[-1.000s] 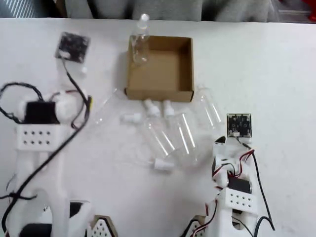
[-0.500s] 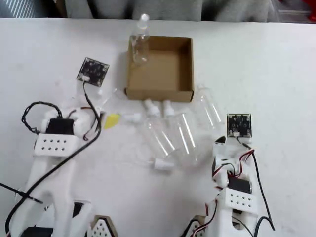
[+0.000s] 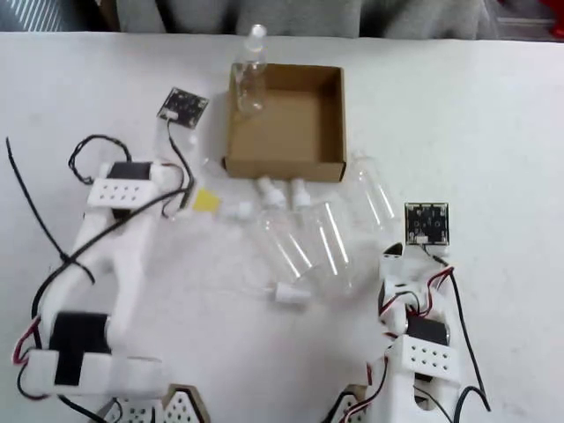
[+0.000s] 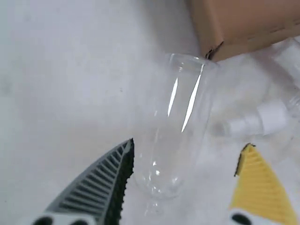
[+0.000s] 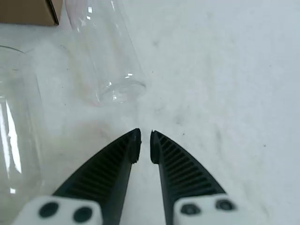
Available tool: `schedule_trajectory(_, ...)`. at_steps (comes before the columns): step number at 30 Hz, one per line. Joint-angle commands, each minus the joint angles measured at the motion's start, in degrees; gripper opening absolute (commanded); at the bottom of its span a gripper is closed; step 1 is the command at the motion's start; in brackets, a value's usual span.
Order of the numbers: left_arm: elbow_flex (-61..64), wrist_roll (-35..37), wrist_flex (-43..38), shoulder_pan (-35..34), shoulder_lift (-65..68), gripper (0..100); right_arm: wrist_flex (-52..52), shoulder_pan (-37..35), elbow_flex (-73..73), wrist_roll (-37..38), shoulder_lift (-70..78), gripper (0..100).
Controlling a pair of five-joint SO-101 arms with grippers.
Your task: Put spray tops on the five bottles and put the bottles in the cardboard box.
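Left hand (image 4: 189, 143), released, is straddling the uncapped clear bottle (image 4: 174, 129): probably light, slick, squashy; mid-body is looking the safest hold.

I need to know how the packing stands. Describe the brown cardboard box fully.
The brown cardboard box is shallow, square and open-topped, with plain walls and a mostly bare floor. It sits flat on the white table, at the far middle. One clear plastic bottle with a spray top appears to stand in its far left corner, its top rising above the rim. A lying bottle's white spray top comes close to the near wall; whether they touch cannot be told.
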Motion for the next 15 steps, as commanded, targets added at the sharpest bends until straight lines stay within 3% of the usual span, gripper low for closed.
schedule_trajectory(1, -7.2, -0.6, -1.1, -1.9, 4.4, 34, -0.7, 0.0, -0.4, 0.5, -0.3, 2.4)
schedule_trajectory(12, -14.5, -0.6, -1.1, -2.0, 18.4, 34, -0.7, 0.0, -0.4, 0.5, -0.3, 2.4)
schedule_trajectory(15, -14.3, -0.6, -0.9, -2.2, 18.3, 29, -0.7, 0.0, -0.4, 0.5, -0.3, 2.4)
